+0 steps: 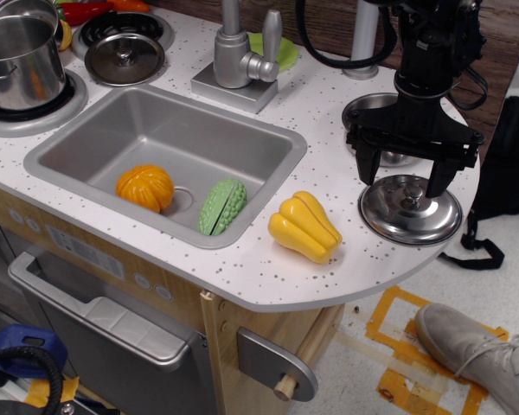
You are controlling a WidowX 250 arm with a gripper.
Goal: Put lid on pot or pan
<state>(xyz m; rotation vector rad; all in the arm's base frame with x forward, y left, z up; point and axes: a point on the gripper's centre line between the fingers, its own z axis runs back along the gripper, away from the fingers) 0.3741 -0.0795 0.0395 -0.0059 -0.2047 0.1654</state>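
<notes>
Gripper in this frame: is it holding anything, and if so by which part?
Nothing is held. The gripper is open, its jaws spread wide above the lid, which lies on the counter with its knob untouched.

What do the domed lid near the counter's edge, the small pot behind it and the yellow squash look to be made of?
The lid looks like polished steel: mirror-like, with bright reflections across its dome. The small pot, partly hidden by the gripper, shows the same shiny metal rim. The yellow squash looks like moulded plastic: uniform colour, smooth soft sheen.
</notes>
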